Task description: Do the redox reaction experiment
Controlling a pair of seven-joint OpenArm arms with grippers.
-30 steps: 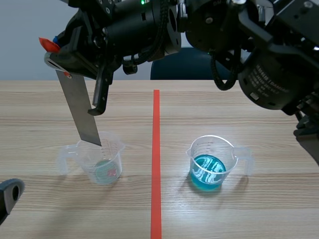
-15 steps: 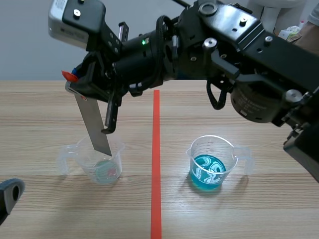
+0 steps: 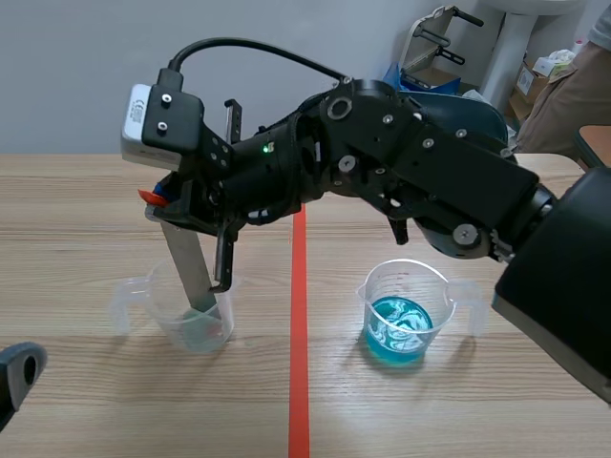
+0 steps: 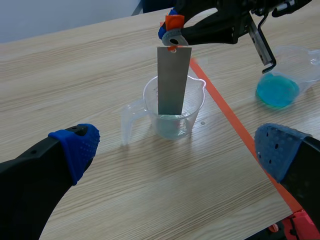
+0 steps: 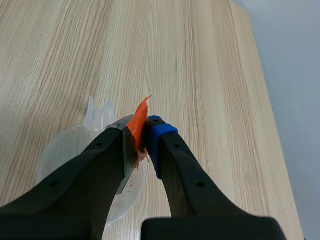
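Observation:
A grey metal strip (image 3: pixel 194 269) with an orange tag (image 3: pixel 150 197) at its top stands with its lower end inside the clear beaker (image 3: pixel 196 322) left of the red tape line. My right gripper (image 3: pixel 164 202), reaching across from the right, is shut on the strip's top. In the right wrist view the orange tag (image 5: pixel 137 127) sits pinched between the fingers above the clear beaker (image 5: pixel 75 155). A second beaker (image 3: pixel 406 310) holding blue liquid stands right of the line. My left gripper (image 4: pixel 172 150) stands open, short of the clear beaker (image 4: pixel 172 107) and metal strip (image 4: pixel 172 80).
The red tape line (image 3: pixel 299 315) runs down the middle of the wooden table (image 3: pixel 76 210). Part of the left arm's finger (image 3: pixel 17 372) shows at the near left edge. A chair and boxes stand beyond the table's far side.
The right arm has come down and slightly right, lowering the metal strip from above the rim into the clear beaker. The left arm has not moved.

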